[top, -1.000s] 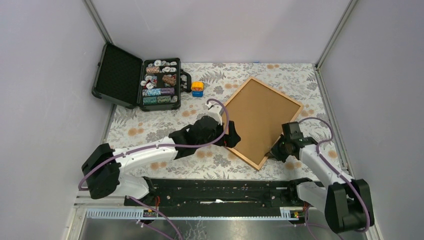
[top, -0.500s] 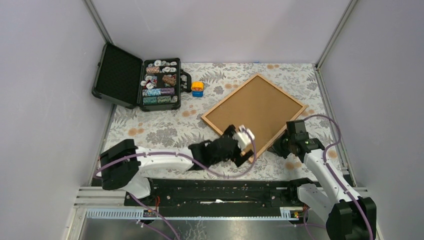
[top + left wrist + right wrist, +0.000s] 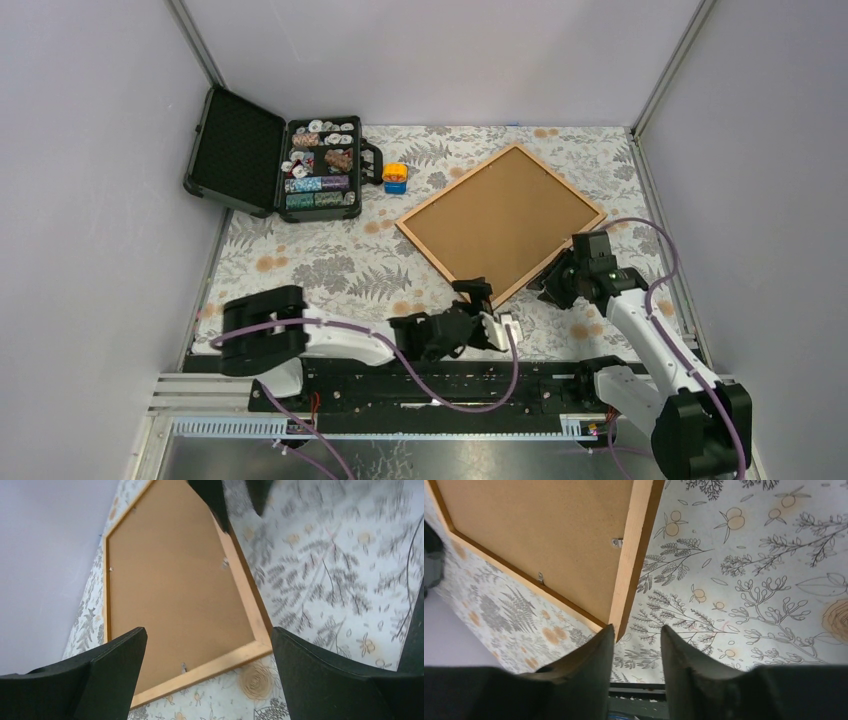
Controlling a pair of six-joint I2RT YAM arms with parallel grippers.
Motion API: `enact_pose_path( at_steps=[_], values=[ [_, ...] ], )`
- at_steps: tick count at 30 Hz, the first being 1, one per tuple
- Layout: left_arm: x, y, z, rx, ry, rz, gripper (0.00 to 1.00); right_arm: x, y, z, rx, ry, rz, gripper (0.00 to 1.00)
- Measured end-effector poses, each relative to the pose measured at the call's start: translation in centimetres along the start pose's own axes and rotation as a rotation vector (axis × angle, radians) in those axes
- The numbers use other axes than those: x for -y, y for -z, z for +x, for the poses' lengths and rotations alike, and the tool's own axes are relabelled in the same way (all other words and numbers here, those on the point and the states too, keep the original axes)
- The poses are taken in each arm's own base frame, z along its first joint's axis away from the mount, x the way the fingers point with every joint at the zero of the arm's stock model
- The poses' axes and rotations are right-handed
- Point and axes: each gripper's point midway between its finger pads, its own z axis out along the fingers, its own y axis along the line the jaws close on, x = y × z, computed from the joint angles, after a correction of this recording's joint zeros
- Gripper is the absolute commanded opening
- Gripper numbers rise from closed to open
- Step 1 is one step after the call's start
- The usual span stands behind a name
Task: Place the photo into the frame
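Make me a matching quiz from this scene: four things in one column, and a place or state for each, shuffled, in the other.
1. frame
2. black case
3. yellow and blue block
4. left claw

A. spread wide open
B. lying flat, brown back up
C. lid open, at the table's far left
D. beside the case's handle

Pairs: 1-B, 2-C, 3-D, 4-A
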Motion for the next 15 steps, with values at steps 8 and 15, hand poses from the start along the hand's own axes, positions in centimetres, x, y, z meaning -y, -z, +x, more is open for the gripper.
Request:
enact_pose_path(
  at_steps=[8, 15],
  values=[
    [-7.0, 3.0, -4.6, 0.182, 0.312, -0.053, 0.99, -1.1, -2.2, 0.2, -0.163, 0.087, 0.063, 0.65],
    [-7.8, 5.1, -3.5, 0.222, 0.464, -0.018, 0.99, -2.0, -4.4, -1.3, -0.236, 0.077, 0.172, 0.63]
  ],
)
